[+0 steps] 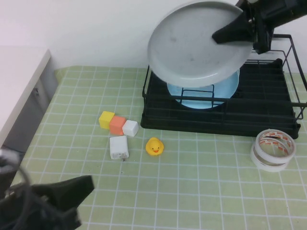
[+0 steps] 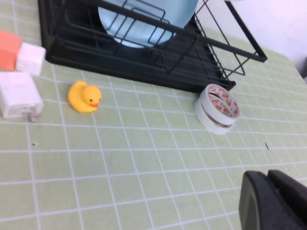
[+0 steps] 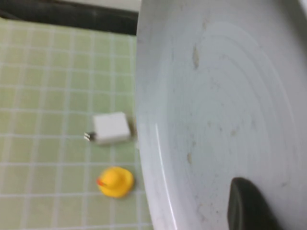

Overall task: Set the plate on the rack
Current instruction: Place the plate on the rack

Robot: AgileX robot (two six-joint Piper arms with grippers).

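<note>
The large pale grey plate (image 1: 196,43) hangs tilted in the air above the left end of the black wire rack (image 1: 268,112). My right gripper (image 1: 240,29) is shut on the plate's right rim, one finger (image 3: 247,206) lying across its ringed underside (image 3: 225,105). A light blue plate (image 1: 225,88) stands in the rack behind and below it; it also shows in the left wrist view (image 2: 144,19). My left gripper (image 1: 72,191) is high above the table's near left corner, its fingers together with nothing between them (image 2: 268,201).
Yellow, orange and white blocks (image 1: 118,124) and a white charger (image 1: 118,146) lie left of the rack, a yellow rubber duck in front of its left end. Two stacked tape rolls (image 1: 273,149) sit at the rack's front right corner. A white cabinet (image 1: 19,81) borders the table's left.
</note>
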